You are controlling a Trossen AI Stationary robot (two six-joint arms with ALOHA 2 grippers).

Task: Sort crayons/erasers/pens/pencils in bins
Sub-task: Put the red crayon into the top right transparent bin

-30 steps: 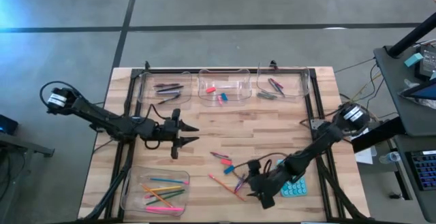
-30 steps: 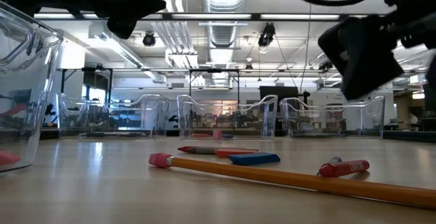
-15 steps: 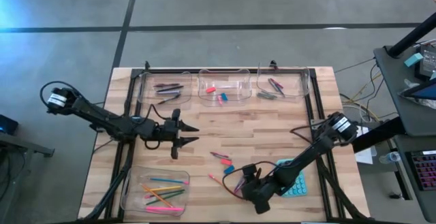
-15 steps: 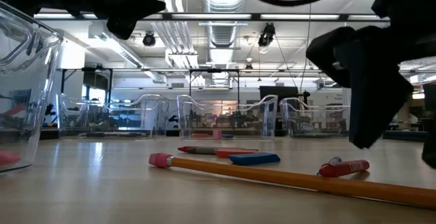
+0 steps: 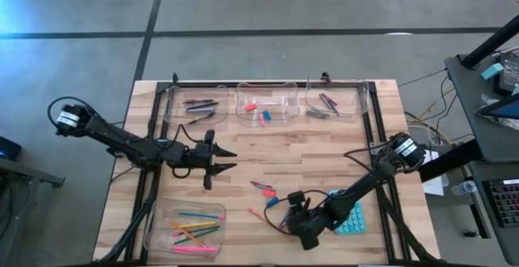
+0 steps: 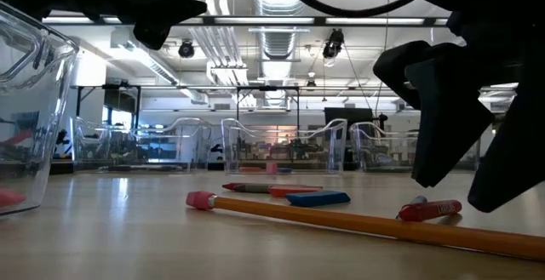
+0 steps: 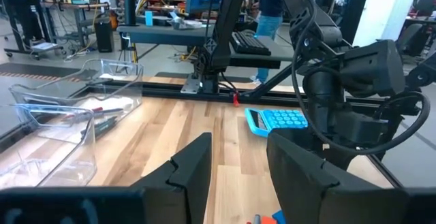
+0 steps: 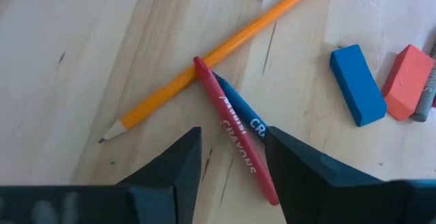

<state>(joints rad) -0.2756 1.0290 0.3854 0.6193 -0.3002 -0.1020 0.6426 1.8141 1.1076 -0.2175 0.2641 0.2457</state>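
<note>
Red crayon (image 8: pixel 238 141) under spread right gripper (image 8: pixel 231 157), wooden table (image 8: pixel 82 60).
Waxy stick lies diagonally, tip touching the slim orange pencil (image 8: pixel 218 50); blocky blue eraser (image 8: pixel 357 84) near; left gripper (image 5: pixel 212 161) spread mid-table.

Wooden slat table (image 5: pixel 324 149); three clear bins (image 5: pixel 263 102) along far edge, a fourth (image 5: pixel 154 228) near left; teal calculator (image 5: pixel 352 218) near right; loose orange pencil (image 8: pixel 225 50), red crayon (image 8: pixel 235 125), blue eraser (image 8: pixel 357 85) and pink eraser (image 8: pixel 405 81) near centre.
</note>
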